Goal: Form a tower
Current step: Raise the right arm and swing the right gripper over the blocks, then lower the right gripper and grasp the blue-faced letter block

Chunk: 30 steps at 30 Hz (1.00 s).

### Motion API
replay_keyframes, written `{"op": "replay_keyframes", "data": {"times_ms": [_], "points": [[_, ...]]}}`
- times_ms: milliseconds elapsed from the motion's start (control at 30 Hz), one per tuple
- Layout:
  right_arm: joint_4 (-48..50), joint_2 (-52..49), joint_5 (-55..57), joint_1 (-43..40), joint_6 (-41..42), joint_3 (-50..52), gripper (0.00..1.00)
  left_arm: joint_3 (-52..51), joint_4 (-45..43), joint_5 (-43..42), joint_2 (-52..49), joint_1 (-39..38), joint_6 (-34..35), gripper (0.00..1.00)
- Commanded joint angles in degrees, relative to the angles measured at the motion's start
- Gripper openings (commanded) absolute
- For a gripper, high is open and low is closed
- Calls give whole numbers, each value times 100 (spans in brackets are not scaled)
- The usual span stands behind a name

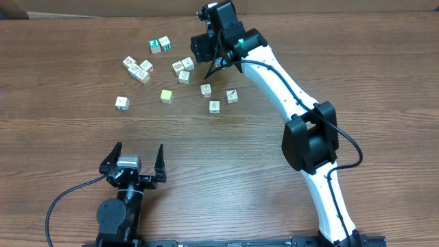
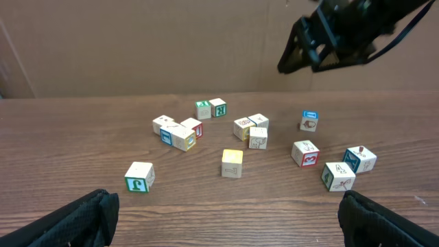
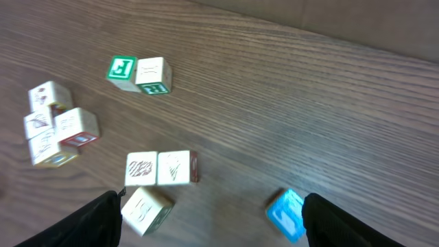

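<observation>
Hovering near far edge of worktop [image 1: 384, 62], right claw [image 3: 216, 230] spread wide, empty; left claw [image 1: 134, 163] likewise open, idle at near edge. No tower visible; picture cubes [image 3: 177, 168] lie loose. Risk: descending fingers could nudge blue-topped cube [image 3: 285, 214] just beside one finger, or catch touching pair together.

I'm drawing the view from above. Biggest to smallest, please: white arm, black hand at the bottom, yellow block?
Largest: white arm
Then: left hand
Smallest: yellow block
None look close in size.
</observation>
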<state>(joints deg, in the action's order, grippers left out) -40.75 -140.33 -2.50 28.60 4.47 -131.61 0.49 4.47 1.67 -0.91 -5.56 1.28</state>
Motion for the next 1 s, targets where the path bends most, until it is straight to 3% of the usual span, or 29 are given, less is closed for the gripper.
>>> {"op": "replay_keyframes", "data": {"times_ms": [0, 200, 533, 733, 967], "points": [[214, -192, 256, 28, 4, -63, 81, -20, -13, -66, 66, 39, -90, 99], [267, -481, 1311, 17, 195, -61, 81, -20, -13, -66, 66, 39, -90, 100], [-188, -848, 1528, -136, 2103, 55, 78, -20, -13, -66, 66, 39, -90, 100], [-293, -874, 1488, -87, 2124, 83, 66, -20, -13, -68, 66, 39, -90, 100], [-378, -874, 1488, 20, 2124, 83, 42, -20, -13, -68, 66, 39, -90, 99]]}}
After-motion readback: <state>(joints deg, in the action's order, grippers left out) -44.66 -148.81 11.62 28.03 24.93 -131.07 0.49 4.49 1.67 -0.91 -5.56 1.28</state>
